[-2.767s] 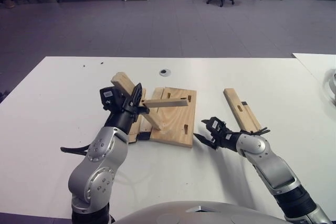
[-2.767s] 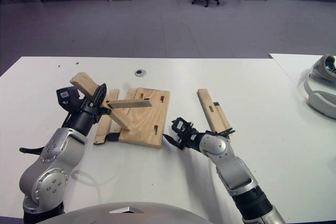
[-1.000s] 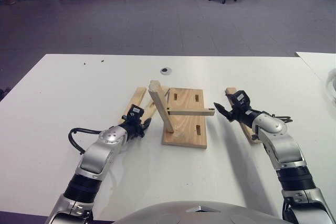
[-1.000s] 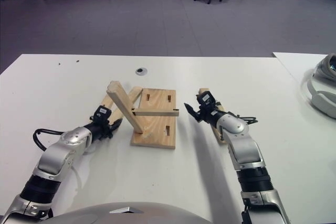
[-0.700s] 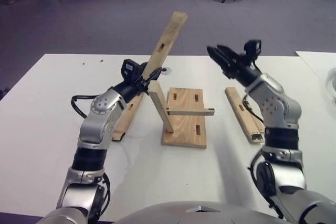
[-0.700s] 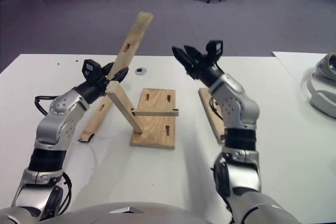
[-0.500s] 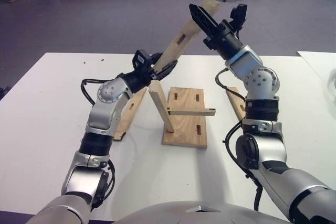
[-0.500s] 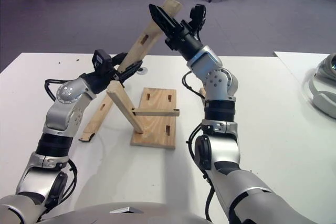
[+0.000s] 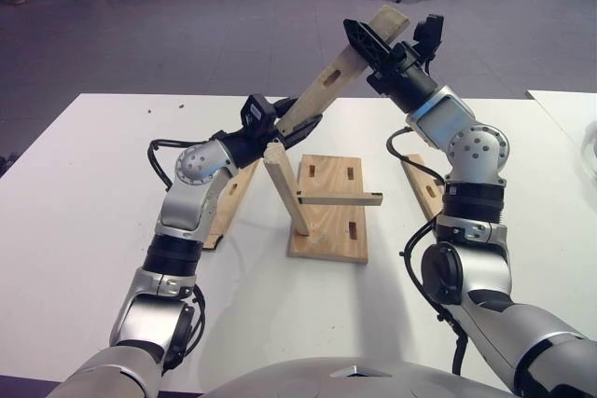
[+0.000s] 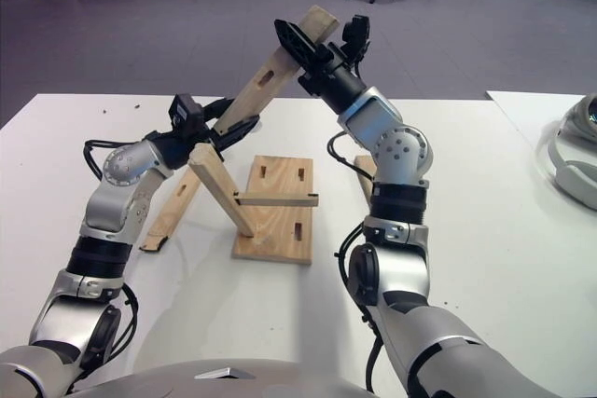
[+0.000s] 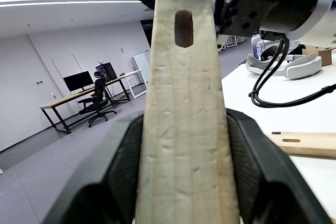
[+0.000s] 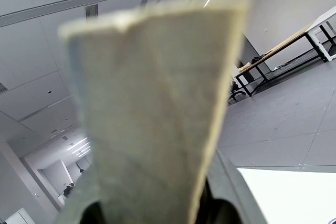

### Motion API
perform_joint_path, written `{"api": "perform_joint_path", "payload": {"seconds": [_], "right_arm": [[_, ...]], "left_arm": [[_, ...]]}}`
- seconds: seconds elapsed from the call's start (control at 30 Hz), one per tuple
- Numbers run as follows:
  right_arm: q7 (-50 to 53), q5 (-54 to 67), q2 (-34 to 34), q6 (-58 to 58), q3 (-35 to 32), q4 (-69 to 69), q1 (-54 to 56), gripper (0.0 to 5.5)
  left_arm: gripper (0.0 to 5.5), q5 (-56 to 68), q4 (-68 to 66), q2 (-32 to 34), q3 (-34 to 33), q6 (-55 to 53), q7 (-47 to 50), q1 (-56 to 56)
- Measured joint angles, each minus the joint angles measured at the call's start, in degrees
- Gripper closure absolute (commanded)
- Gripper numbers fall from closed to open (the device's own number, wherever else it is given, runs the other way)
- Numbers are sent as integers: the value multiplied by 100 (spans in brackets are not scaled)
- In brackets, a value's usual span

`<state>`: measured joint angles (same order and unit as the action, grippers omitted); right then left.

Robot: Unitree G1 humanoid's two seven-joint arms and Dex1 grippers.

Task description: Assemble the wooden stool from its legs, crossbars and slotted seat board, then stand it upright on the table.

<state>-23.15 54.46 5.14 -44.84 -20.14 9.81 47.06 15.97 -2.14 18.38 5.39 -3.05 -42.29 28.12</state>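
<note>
**While a short pale-wood tilted leg (image 9: 284,184) stands in the flat rectangular pale-wood seat board (image 9: 328,235), both grippers hold a long slotted pale-wood raised leg (image 9: 326,76) aloft**

Where the raised leg slants up over the broad white table (image 9: 84,193), the black two-fingered left gripper (image 9: 294,123) is clamped on its lower part. The left wrist view shows a dark finger pressed against each edge of the wood, and an oblong slot cut through the plank farther up. The black two-fingered right gripper (image 9: 362,39) is closed on the upper end of the same leg, with one finger lying across the near face and the plank's end between the jaws in the right wrist view. So the raised leg hangs in the air between the two arms, above and behind the seat board, with its low end toward the robot's left and its high end toward the right.

The seat board lies flat near the middle of the table, with oblong slots open in its top face. The tilted leg has its foot at the board's near left corner and leans away toward the left. Its top is just beside the left gripper. A thin pale-wood crossbar (image 9: 340,199) juts from the side of the tilted leg and runs level toward the right over the board.

A flat pale-wood left-hand leg (image 9: 224,210) lies on the table left of the board, under the left arm. A matching right-hand leg (image 9: 425,191) lies right of the board, partly hidden by the right arm.
</note>
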Motion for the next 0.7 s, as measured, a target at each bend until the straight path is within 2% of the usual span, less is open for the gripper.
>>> {"api": "perform_joint_path", "payload": {"seconds": [0.1, 0.17, 0.27, 0.33, 0.37, 0.47, 0.7], "right_arm": [[126, -43, 25, 101, -23, -270, -201, 450], [315, -86, 190, 202, -224, -853, -865, 450], [893, -18, 332, 27, -657, -2059, -2553, 450], [1493, 364, 117, -224, -920, -3004, -3987, 450], [1716, 601, 7, -251, -974, -3386, -4360, 450], [2384, 1180, -152, -322, -1050, -4088, -5067, 450], [3243, 1544, 166, -112, -992, -4356, -5275, 450]], "left_arm": [[258, -94, 13, 15, 31, 18, 30, -50], [216, -270, 33, 69, -25, -8, 237, -306], [176, -426, 318, 219, -224, -225, 680, -1187], [138, -549, 708, 214, -230, -528, 973, -2006], [121, -605, 883, 207, -209, -662, 1104, -2221], [115, -1019, 1190, 224, 22, -937, 1399, -2640], [115, -1730, 1260, 480, 481, -1599, 1537, -2968]]}}
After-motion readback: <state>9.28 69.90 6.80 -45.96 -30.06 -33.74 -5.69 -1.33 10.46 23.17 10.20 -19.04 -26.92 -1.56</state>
